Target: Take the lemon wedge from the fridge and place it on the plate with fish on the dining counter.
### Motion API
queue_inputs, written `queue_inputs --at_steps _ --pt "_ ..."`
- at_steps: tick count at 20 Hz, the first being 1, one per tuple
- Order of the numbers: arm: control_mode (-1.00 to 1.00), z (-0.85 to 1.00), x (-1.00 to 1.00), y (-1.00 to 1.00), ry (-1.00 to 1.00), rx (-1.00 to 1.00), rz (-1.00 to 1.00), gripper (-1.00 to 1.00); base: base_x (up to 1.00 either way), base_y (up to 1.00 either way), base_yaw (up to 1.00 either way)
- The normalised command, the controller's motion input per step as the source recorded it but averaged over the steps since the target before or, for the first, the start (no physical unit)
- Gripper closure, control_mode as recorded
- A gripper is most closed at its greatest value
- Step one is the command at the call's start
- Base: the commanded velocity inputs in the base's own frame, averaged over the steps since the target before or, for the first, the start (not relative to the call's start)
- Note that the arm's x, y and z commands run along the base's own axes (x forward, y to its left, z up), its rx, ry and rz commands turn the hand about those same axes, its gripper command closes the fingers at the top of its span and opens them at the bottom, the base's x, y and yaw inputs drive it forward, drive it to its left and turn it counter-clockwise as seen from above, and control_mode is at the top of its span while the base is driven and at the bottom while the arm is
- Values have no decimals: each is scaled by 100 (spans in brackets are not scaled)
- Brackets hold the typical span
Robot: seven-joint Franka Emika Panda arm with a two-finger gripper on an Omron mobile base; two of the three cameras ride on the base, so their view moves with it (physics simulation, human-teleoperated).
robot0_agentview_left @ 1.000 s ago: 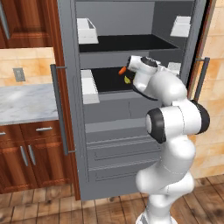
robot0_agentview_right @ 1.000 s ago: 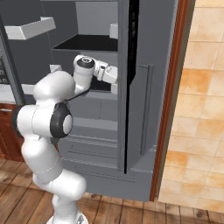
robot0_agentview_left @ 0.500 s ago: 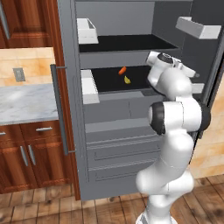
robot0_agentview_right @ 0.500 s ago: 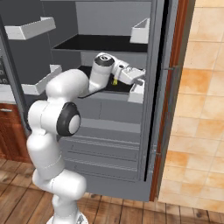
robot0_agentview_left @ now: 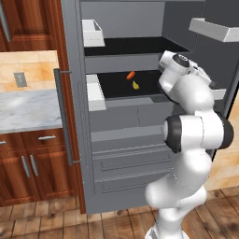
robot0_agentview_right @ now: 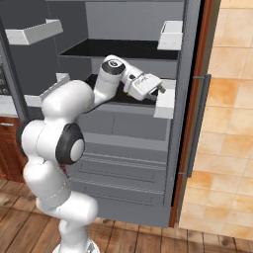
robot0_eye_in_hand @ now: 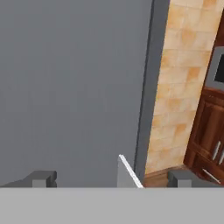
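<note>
Off to my tool's [robot0_agentview_right: 159, 89] side, lemon wedge [robot0_agentview_left: 135, 85] waits on the fridge [robot0_agentview_left: 122, 140] shelf.
Tool open, empty; wedge looks tiny, light, slippery, so I'd pinch its flat sides.

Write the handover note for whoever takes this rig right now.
Claw: open, holding nothing, beside the white door bin on the right-hand door.
Fridge: both doors open.
Lemon wedge: on the dark middle shelf, beside a small orange item, untouched.
Done: doors opened.
Left: reach to the shelf, grasp the wedge, carry it to the plate with fish on the dining counter.
</note>
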Motion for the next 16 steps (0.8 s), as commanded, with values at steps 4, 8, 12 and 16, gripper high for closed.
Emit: queue_inputs --at_steps 4,8,12,16 --pt "-100 24 -97 100 -7 -12 34 -100 0 0 0" --pt "-100 13 -90 100 4 -15 49 -100 0 0 0" --pt "-100 0 -84 95 16 -1 52 -100 0 0 0" --pt "-100 0 -33 71 38 12 47 -100 0 0 0"
